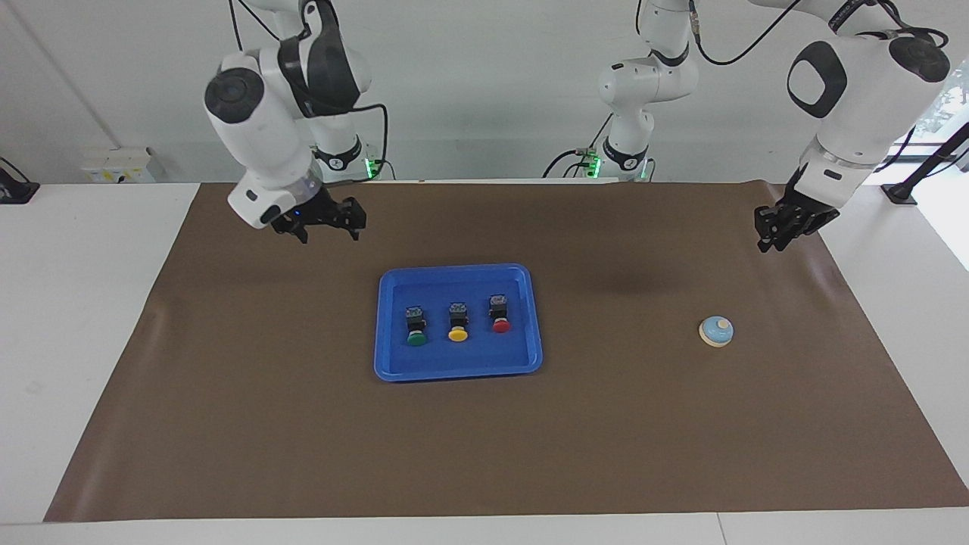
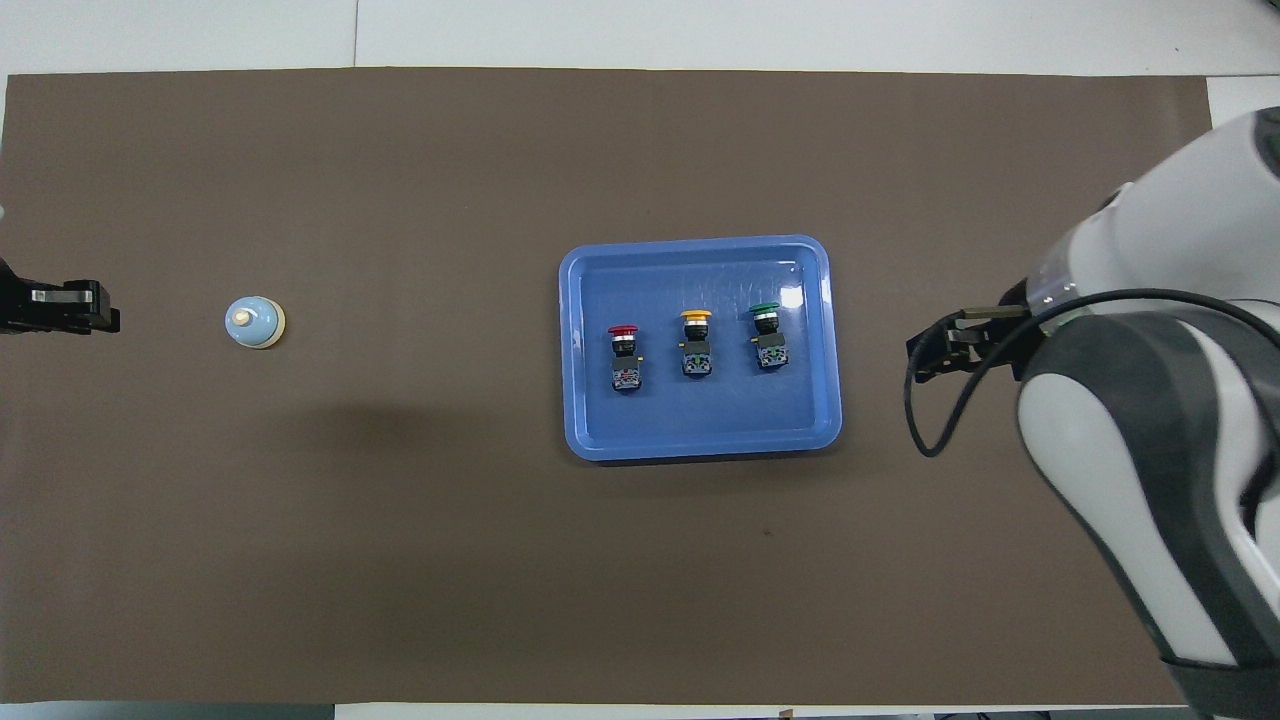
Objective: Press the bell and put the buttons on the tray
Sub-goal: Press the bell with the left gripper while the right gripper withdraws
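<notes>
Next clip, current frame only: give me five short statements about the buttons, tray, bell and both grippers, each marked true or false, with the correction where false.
1. All three buttons sit in the tray. True: the green button, yellow button and red button stand in a row inside it.
2. The yellow button is at the row's end nearest the bell. False: the red one is; yellow is in the middle.
3. The right gripper is holding the green button. False: it is open and empty, up over the brown mat, away from the tray.
4. The bell lies on the mat outside the tray, toward the left arm's end. True.
5. The left gripper is pressing the bell. False: it hangs in the air, clear of the bell.
</notes>
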